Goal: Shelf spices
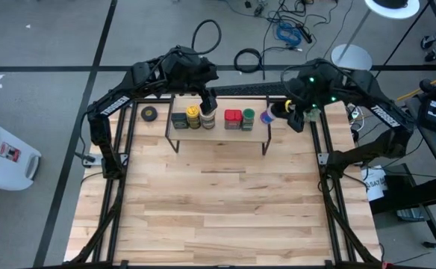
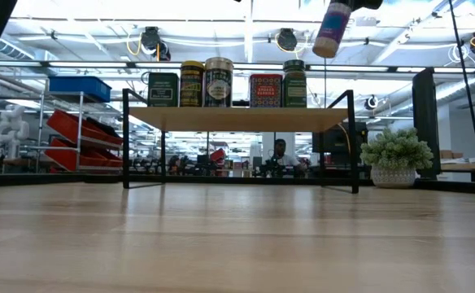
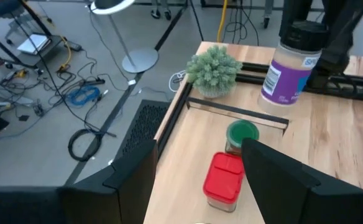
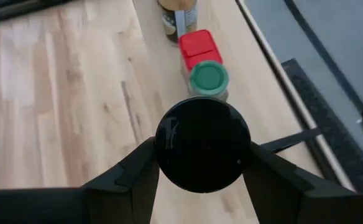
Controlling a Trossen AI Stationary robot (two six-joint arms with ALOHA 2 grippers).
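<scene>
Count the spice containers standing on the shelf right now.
5, in a row on the shelf: dark boxy tin, yellow-lidded jar, tan-lidded jar, red square tin, green-lidded jar. A sixth jar hangs in the right gripper.

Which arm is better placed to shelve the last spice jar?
Right: its end effector already grips the purple-labelled, dark-lidded spice jar above the wooden-topped shelf's free end. The left end effector holds nothing.

The low view's top edge cuts off the right hand point(image 2: 345, 3) above its held black-lidded jar point(image 2: 332, 31). On the shelf point(image 2: 237, 119), jar labels are too small to read. In the right wrist view, that jar's lid point(image 4: 202, 144) hides the shelf beneath it.
</scene>
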